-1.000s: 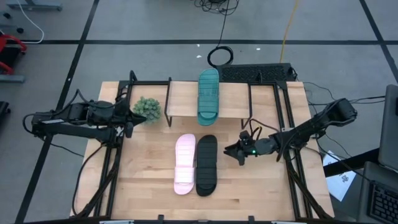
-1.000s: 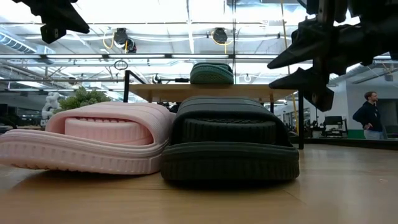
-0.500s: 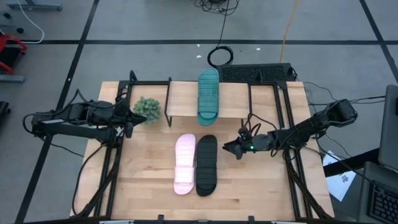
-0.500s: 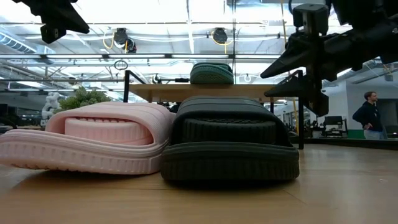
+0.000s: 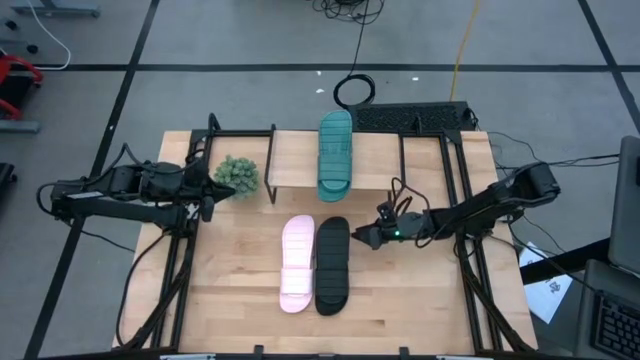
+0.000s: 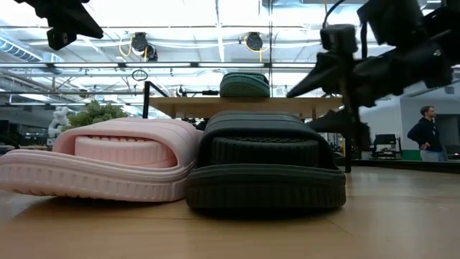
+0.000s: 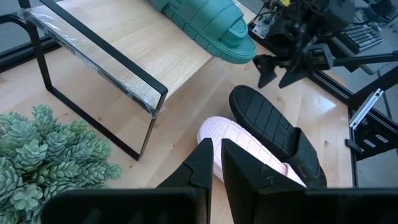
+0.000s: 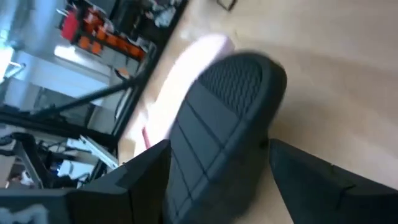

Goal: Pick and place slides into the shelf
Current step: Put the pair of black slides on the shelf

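Now, target: your next pick looks like the black slide [image 5: 332, 265], lying flat on the table [image 5: 420, 300] with the pink slide [image 5: 296, 263] touching its far side.
Right gripper [image 5: 372, 237]: it hangs just beside the black slide's shelf-end tip, fingers spread wide and holding nothing; in the right wrist view that tip sits between the two fingers, slightly ahead of them.
Long axis: the black slide runs from the shelf [image 5: 290, 152] toward the table's front edge, crosswise to your line of approach.
Pointing: I cannot tell toe from heel for certain.
Nearer arm: the right one by far.
Left gripper [image 5: 208, 192]: it waits near the plant [image 5: 237, 174], well apart from the slides, fingers almost together on nothing.
Already placed: the green slide [image 5: 335, 152] lies on the shelf, its axis parallel to the black one.
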Robot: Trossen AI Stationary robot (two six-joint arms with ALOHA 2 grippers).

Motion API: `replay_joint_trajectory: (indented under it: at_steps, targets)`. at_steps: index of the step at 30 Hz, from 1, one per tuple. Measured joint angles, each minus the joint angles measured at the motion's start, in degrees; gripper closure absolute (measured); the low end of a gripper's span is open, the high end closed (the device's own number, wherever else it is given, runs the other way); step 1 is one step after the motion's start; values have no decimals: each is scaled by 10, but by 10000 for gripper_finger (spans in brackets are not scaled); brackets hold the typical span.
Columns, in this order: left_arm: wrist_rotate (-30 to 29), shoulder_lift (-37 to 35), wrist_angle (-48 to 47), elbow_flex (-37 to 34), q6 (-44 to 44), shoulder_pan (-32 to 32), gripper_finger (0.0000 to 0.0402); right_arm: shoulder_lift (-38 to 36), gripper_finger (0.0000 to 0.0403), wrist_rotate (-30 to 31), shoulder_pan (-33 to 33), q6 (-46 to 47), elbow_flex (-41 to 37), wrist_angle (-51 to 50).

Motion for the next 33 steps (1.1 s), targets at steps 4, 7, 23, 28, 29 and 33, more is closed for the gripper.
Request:
replay_joint_trajectory:
  at_steps: [4, 7, 23, 28, 29, 33]
  targets:
    - [0, 0, 0, 0, 0, 0, 369, 31, 136, -1, -14, -1, 1, 25]
    - [0, 0, 0, 0, 1, 0, 369, 52, 136, -1, -19, 2, 1, 29]
    - [0, 0, 0, 0, 1, 0, 369, 139, 135, -31, -44, -19, 59, 39]
    - [8, 0, -1, 0, 1, 0, 369, 165, 135, -31, -44, -24, 66, 83]
    - [10, 0, -2, 0, 1, 0, 369, 168, 135, -31, -44, -26, 66, 89]
    - [12, 0, -3, 0, 1, 0, 369, 169, 137, -31, -44, -28, 66, 91]
